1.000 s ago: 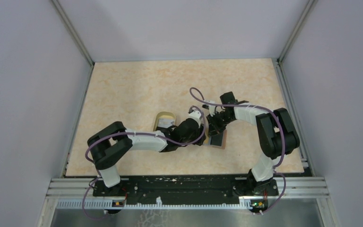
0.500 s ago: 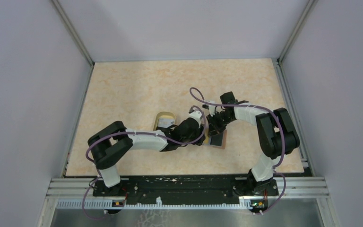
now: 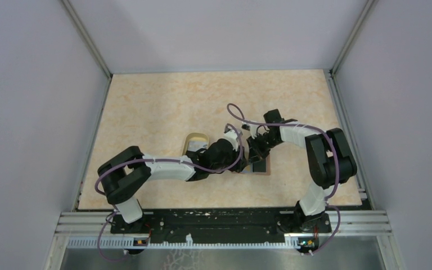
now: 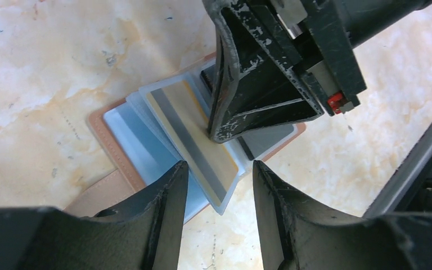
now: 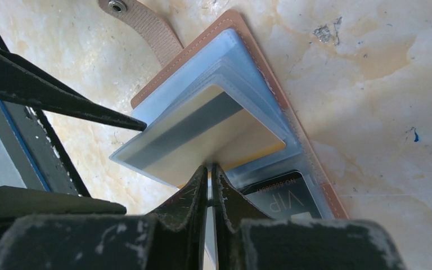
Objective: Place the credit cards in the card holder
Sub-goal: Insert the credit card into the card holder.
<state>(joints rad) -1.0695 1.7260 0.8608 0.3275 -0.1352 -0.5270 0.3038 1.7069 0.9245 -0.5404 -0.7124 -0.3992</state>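
Right wrist: right gripper (image 5: 209, 167) clenched on card (image 5: 214, 126) edge, card at 12 o'clock inside holder (image 5: 202, 64); left gripper (image 4: 219, 169) released, holder at its 12 o'clock.

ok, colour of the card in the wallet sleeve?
Thin rectangular card: pale yellow with a grey stripe; clearest in right wrist view.

card holder (image 3: 265, 169): top view, mostly under the right pincer (image 3: 257, 159)
dish (image 3: 192, 136): near end under left arm (image 3: 169, 167)
black card (image 5: 281, 194): print partly behind that pincer
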